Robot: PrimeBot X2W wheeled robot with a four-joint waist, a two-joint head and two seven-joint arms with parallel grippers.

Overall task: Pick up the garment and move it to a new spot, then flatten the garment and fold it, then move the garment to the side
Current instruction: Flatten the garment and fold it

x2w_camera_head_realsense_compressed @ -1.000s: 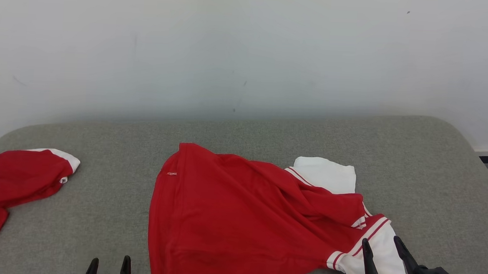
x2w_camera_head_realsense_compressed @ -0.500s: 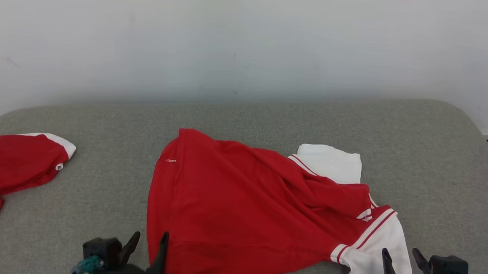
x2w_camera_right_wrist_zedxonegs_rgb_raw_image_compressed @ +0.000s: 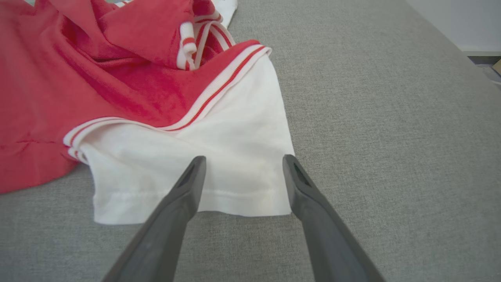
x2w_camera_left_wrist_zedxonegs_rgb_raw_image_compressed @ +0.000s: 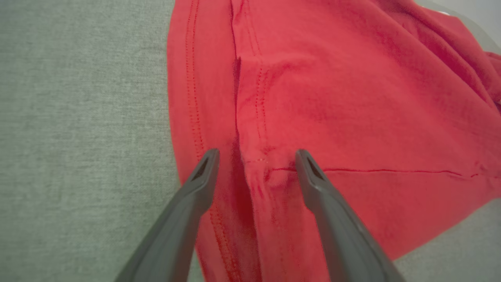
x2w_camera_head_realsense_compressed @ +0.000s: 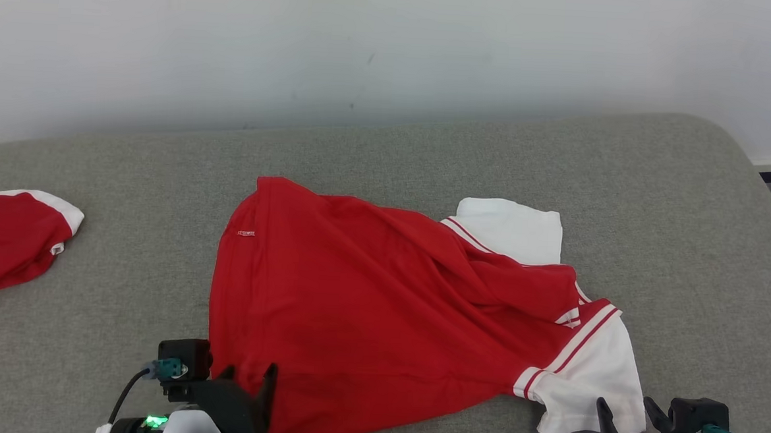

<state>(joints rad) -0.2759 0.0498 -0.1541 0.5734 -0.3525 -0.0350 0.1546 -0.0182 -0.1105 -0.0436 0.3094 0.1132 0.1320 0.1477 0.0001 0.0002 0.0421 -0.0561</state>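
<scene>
- Jaws of the left gripper (x2w_camera_head_realsense_compressed: 251, 371) gape wide, empty, over the hem of the red-and-white fabric shirt (x2w_camera_head_realsense_compressed: 368, 295), lower left.
- Right gripper (x2w_camera_head_realsense_compressed: 625, 404) jaws equally wide, empty, by its white sleeve (x2w_camera_head_realsense_compressed: 588, 379), lower right.

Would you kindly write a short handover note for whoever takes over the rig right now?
Left gripper: open, fingers astride the near hem corner of the red shirt, nothing gripped.
Right gripper: open, at the hem of the white sleeve.
Shirt lies rumpled on the grey fabric surface; another red garment lies far left.
Done: nothing evident. Left: grasp, move, flatten, fold, set aside.
</scene>
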